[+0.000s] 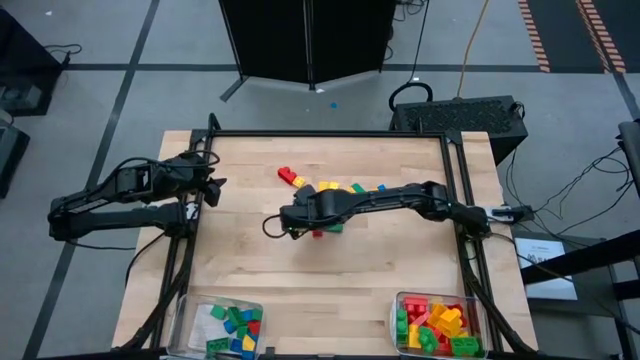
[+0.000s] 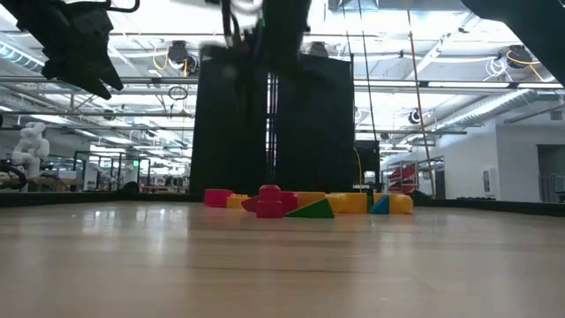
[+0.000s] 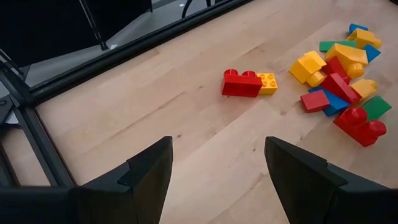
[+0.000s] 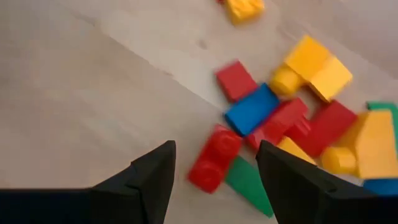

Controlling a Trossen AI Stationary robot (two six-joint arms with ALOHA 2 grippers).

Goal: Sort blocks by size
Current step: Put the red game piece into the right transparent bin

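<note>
Red, yellow, green and blue studded blocks (image 1: 335,190) lie in a loose heap at the upper middle of the high view, on the pale wood table (image 1: 250,260). The pile sits in the open, within reach of both arms, while two clear bins wait at the frame's lower edge. The left bin (image 1: 225,325) holds mostly green and blue pieces with some red and yellow, and the right bin (image 1: 440,322) holds yellow, red and green ones, so a good share of the sorting looks done already.

The right gripper (image 4: 214,171) hangs over the near edge of the heap, just left of centre in the high view. Its jaws stand apart with nothing between them. In the right wrist view a long red block (image 4: 214,158) and a green wedge (image 4: 249,182) show in the gap between the fingers (image 4: 149,177), lying on the wood and apparently not gripped. The arm seems lined up on that red piece, either to take it or having let it go; which one cannot be told.

At the left edge of the table the left gripper (image 3: 217,171) waits, raised, jaws wide and empty, facing the heap. Its camera sees a red block joined to a small yellow one (image 3: 250,83), lying apart from the rest.
</note>
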